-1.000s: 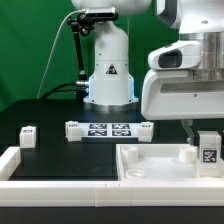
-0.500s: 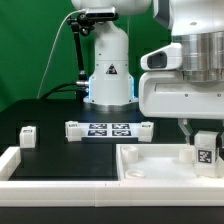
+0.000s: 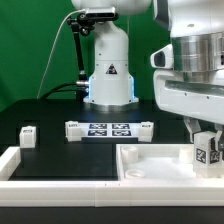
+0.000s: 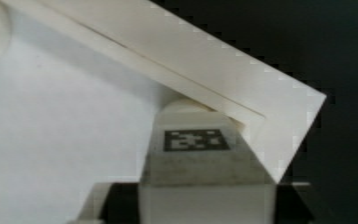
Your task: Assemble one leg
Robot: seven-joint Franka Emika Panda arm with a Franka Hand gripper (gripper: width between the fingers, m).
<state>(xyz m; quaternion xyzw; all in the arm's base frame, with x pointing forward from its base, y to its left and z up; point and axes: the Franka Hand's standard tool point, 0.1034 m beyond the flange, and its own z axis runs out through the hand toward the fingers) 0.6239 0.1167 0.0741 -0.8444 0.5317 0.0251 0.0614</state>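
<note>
Black tabletop is seen well to the exterior view's left of the gripper (image 3: pixel 206 140), where a small white block (image 3: pixel 28 135) and the marker board (image 3: pixel 110 129) lie. Below the gripper sits the white tray (image 3: pixel 150 165). The leg (image 3: pixel 208 151) is clamped between the fingers.

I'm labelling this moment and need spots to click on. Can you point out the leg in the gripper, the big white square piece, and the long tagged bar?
leg (image 3: pixel 208 152): exterior view, on its tagged face.
white square piece (image 3: pixel 128 163): exterior view, on its raised rim.
marker board (image 3: pixel 108 129): exterior view, on its middle tags.
</note>
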